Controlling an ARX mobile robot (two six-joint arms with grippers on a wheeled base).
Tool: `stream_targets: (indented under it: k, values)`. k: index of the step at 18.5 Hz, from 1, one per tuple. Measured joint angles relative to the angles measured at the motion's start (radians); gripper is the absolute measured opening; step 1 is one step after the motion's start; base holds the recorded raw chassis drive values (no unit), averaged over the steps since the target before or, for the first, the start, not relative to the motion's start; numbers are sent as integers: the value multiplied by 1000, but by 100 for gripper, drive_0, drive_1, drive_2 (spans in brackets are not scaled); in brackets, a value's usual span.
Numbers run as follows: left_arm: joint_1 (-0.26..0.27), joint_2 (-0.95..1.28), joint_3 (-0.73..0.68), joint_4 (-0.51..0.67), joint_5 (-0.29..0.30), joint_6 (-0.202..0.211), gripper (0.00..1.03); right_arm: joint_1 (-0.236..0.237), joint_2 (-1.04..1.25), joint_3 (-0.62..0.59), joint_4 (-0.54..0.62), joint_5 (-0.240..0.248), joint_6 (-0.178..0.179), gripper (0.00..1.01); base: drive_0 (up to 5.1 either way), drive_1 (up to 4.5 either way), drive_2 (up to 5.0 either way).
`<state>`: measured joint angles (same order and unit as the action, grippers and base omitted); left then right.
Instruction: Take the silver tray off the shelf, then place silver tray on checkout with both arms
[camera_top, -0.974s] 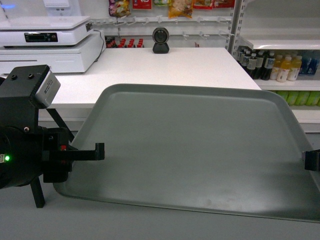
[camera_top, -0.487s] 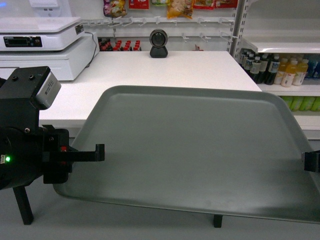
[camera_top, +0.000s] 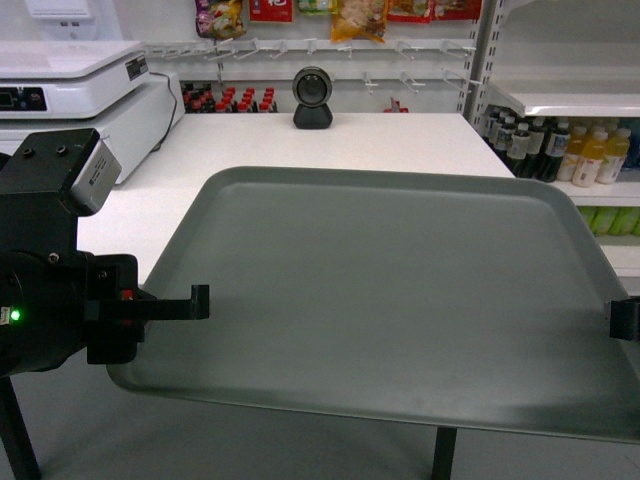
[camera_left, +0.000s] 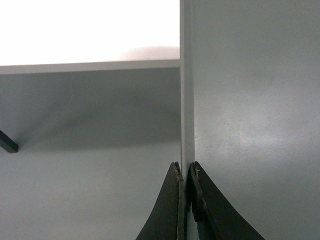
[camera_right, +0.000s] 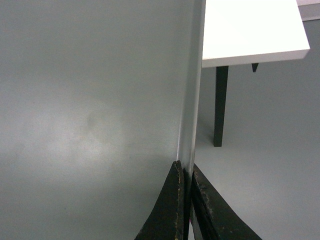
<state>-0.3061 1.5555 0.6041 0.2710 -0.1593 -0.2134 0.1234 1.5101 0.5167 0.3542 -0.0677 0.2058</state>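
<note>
A: Where the silver tray (camera_top: 390, 300)?

B: Held up level in mid-air, filling the lower middle of the head view. Far edge overlapping the near edge of the white checkout bench (camera_top: 330, 145); whether touching or above it, cannot tell. Near edge out over grey floor.

A: And the left end effector (camera_top: 200, 300)?

B: At the tray's left rim, near the front corner. In the left wrist view, left end effector (camera_left: 185, 175) pressed together on the thin rim, one dark finger (camera_left: 167, 210) on each side, pinching the silver tray (camera_left: 255, 120).

A: The right one?

B: Right end effector (camera_top: 624, 318) only a black block at the picture's right edge, against the tray's right rim. In the right wrist view, right end effector (camera_right: 185, 175) likewise pinched on the rim of the silver tray (camera_right: 90, 110), with the bench (camera_right: 250, 30) corner and a dark leg (camera_right: 220, 105) beyond.

A: Anything else on the bench?

B: White register (camera_top: 70, 85) at far left, black round scanner (camera_top: 313, 98) at the back centre. Beyond, right: shelf (camera_top: 565, 100) above bottled drinks (camera_top: 560, 145).
</note>
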Motion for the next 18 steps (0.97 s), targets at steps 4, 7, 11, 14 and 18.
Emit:
stream_targets:
  k: [4, 7, 11, 14, 18]
  values:
    - [0, 0, 0, 0, 0, 0, 3, 0, 2, 0, 2, 0, 0, 4, -4, 212, -219]
    - [0, 0, 0, -3, 0, 0, 3, 0, 2, 0, 0, 0, 0, 4, -12, 419, -444]
    - [0, 0, 0, 0, 2, 0, 3, 0, 2, 0, -2, 0, 0, 4, -2, 430, -434]
    - [0, 2, 0, -4, 0, 0, 3, 0, 2, 0, -2, 0, 0, 4, -1, 287, -289]
    - [0, 2, 4, -1, -1, 0, 3, 0, 4, 3, 1, 0, 0, 4, 0, 0, 0]
